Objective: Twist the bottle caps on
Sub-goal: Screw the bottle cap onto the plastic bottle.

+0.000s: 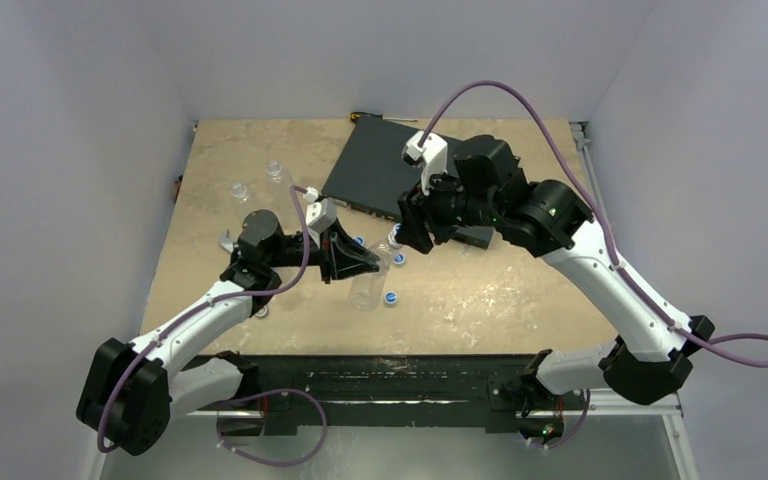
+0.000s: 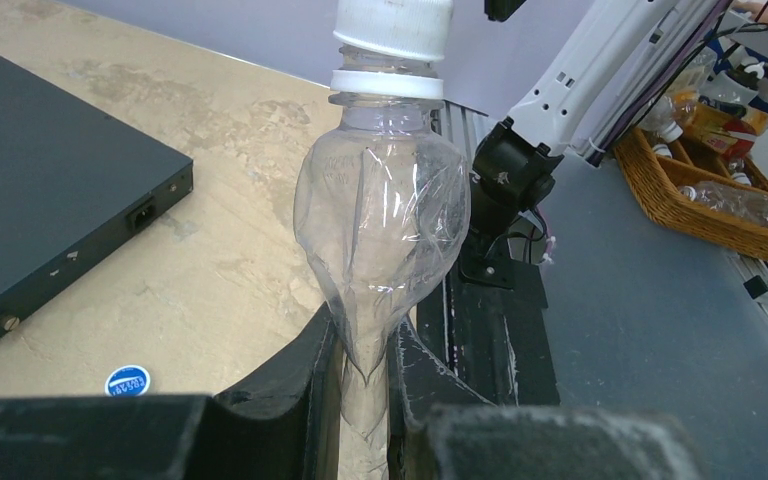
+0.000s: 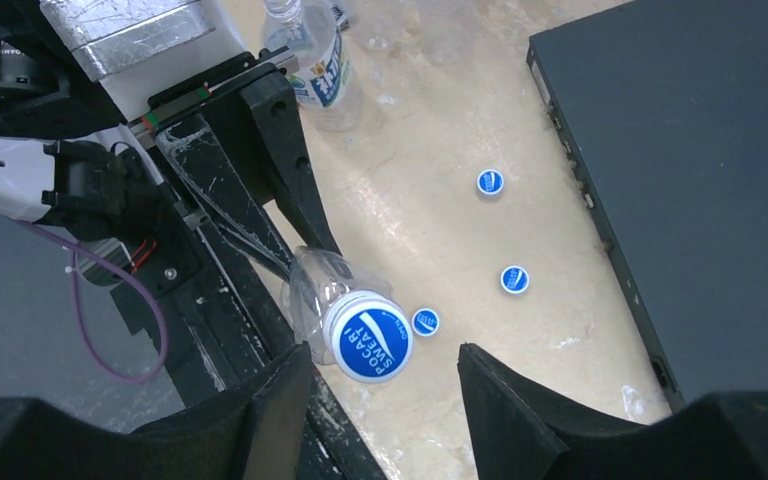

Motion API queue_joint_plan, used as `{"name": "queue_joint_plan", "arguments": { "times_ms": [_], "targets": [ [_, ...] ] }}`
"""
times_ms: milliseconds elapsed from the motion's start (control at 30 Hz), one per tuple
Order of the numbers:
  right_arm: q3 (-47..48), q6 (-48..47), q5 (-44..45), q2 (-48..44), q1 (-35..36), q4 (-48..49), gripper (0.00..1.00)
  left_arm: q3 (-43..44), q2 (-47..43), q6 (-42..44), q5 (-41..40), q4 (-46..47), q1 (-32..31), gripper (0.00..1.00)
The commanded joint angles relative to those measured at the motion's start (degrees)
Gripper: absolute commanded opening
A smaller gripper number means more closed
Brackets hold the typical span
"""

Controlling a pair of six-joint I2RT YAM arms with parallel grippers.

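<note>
My left gripper (image 2: 363, 335) is shut on a clear bottle (image 2: 385, 215), and its thin body is crushed between the jaws. The bottle's neck carries a white cap with a blue top (image 3: 368, 336), seen end-on in the right wrist view. My right gripper (image 3: 385, 360) is open, with one jaw on each side of that cap and a gap to both; the cap lies nearer the left-hand jaw. In the top view the two grippers meet near the table's middle (image 1: 392, 245). Three loose bottle caps lie on the table (image 3: 490, 182) (image 3: 514, 280) (image 3: 425, 321).
A flat black box (image 1: 385, 175) lies at the back, just behind the loose caps (image 3: 700, 180). Three more clear bottles stand on the left (image 1: 278, 175) (image 1: 240, 190), and one carries a blue-white label (image 3: 325, 70). A wicker basket of bottles (image 2: 705, 200) sits off the table.
</note>
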Motion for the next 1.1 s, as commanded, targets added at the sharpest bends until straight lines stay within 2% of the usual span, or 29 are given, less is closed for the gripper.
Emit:
{"name": "queue_joint_plan", "arguments": {
  "times_ms": [0,400,467,600,700,1067],
  "targets": [
    [1.1,-1.4,-1.1,0.9,0.6,0.5,0.58,0.9,-1.1,-0.6,2.0,2.5,0.4,0.00],
    [2.5,-0.4,0.4,2.6,2.1,0.0,0.41,0.6,-1.1,-0.1,1.8,2.0,0.4,0.00],
    [2.6,0.0,0.6,2.5,2.1,0.0,0.41,0.7,-1.1,0.0,1.8,1.9,0.4,0.00],
    [2.7,0.9,0.9,1.9,2.1,-0.1,0.50,0.6,-1.1,0.1,1.9,1.7,0.4,0.00],
    [3.4,1.3,1.9,1.6,2.1,-0.5,0.51,0.7,-1.1,0.3,1.9,1.6,0.4,0.00],
    [4.1,1.6,2.0,2.2,2.1,-1.4,0.37,0.7,-1.0,0.3,1.8,1.5,0.4,0.00]
  ]
}}
